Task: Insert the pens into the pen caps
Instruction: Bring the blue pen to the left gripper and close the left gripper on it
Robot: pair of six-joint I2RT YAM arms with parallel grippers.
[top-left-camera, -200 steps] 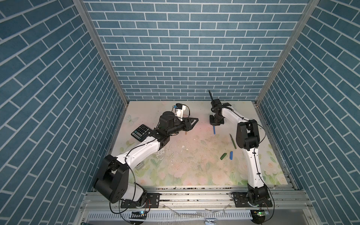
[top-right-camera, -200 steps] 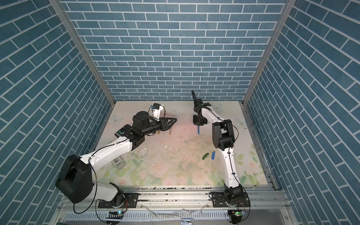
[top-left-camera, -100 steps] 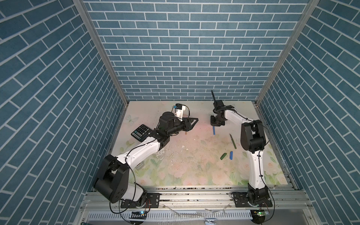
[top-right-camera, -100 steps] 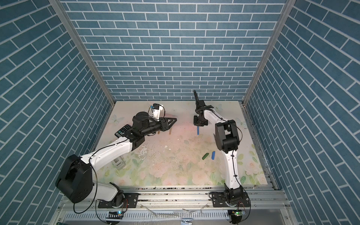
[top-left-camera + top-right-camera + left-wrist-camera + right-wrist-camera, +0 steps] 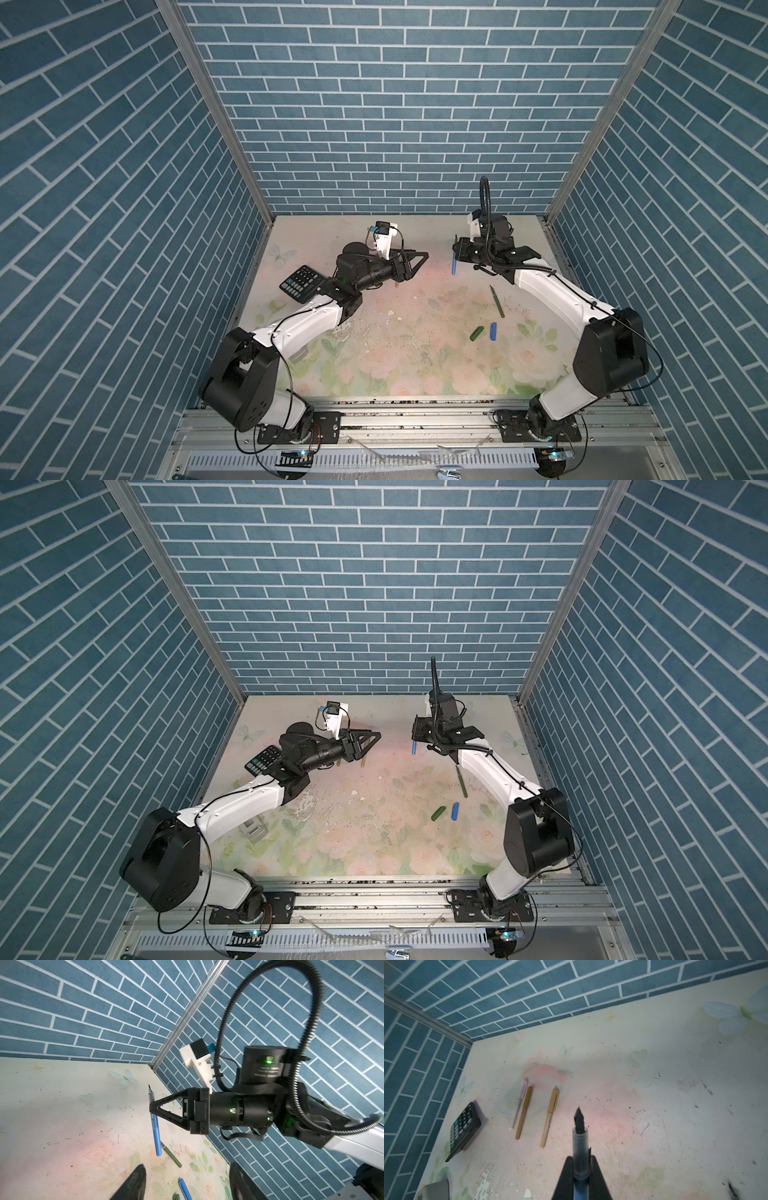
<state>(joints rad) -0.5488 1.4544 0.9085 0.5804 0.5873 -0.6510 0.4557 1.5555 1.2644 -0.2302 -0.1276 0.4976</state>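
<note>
Blue-brick walls enclose a floral bench where the right gripper clamps the uncapped blue pen aloft while the wide, empty left gripper likely must take over that pen

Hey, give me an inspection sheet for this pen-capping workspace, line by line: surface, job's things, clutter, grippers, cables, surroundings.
Surface: floral mat, scuffed, speckled with dark marks and white flakes.
Job's things: blue pen uncapped, held off the mat; green pen, green cap and blue cap lie loose; pink pen, gold-brown pen and second gold-brown pen lie capped, side by side.
Clutter: black calculator; grey object under the left arm, unidentifiable.
Grippers: right gripper shut on blue pen; left gripper open, holding nothing.
Cables: black ribbed conduit loops above the right wrist.
Surroundings: blue brick-pattern walls; metal rail in front.
</note>
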